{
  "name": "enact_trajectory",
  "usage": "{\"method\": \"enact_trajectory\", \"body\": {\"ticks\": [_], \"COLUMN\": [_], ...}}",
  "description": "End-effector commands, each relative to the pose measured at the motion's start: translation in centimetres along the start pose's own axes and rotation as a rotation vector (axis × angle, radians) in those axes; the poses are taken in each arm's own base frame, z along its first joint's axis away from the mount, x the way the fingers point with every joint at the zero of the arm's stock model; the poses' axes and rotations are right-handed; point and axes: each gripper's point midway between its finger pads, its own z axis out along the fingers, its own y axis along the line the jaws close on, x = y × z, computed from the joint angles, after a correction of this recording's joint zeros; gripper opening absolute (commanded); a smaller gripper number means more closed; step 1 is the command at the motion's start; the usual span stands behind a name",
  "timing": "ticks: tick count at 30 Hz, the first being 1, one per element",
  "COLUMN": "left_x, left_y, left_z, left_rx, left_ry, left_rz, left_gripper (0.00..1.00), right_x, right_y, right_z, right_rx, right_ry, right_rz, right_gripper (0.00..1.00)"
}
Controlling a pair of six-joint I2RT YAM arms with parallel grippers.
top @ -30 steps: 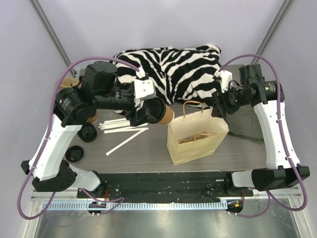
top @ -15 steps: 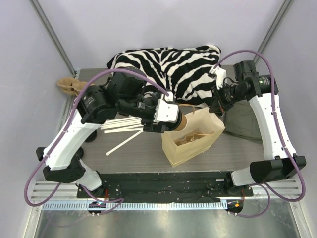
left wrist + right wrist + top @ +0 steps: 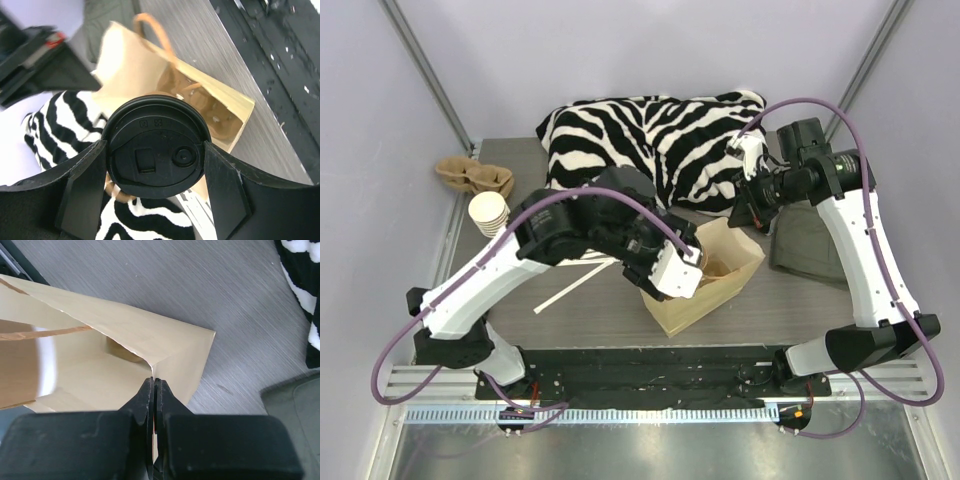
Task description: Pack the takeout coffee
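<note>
My left gripper (image 3: 686,272) clasps the black-lidded brown kraft paper cup (image 3: 156,150) over the tan paper bag (image 3: 722,287). My right gripper (image 3: 154,386) pinches the bag's far rim. A zebra-striped cloth (image 3: 650,140) lies beyond. A second ago the cup hung left of the bag.

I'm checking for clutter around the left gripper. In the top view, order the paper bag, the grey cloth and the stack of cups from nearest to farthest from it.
From the left gripper:
1. Paper bag: right at the gripper, centre of the table.
2. Grey cloth: on the right, beyond the bag.
3. Stack of cups: far left side.
</note>
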Motion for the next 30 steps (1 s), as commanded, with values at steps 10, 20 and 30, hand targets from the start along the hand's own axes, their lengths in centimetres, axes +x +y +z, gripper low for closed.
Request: {"method": "enact_trajectory", "body": {"ticks": [10, 20, 30], "left_x": [2.3, 4.0, 5.0], "left_y": [-1.6, -3.7, -6.3], "left_z": [4.2, 7.0, 8.4], "left_rx": [0.053, 0.118, 0.187], "left_ry": [0.102, 0.096, 0.066], "left_rz": [0.195, 0.189, 0.189], "left_gripper": [0.32, 0.30, 0.30], "right_x": [3.0, 4.6, 0.2], "right_y": [5.0, 7.9, 5.3], "right_z": [-2.1, -2.2, -1.7], "right_rx": [-0.082, -0.146, -0.067], "right_ry": [0.069, 0.070, 0.022], "right_rz": [0.045, -0.017, -0.114], "right_gripper": [0.01, 0.01, 0.84]}}
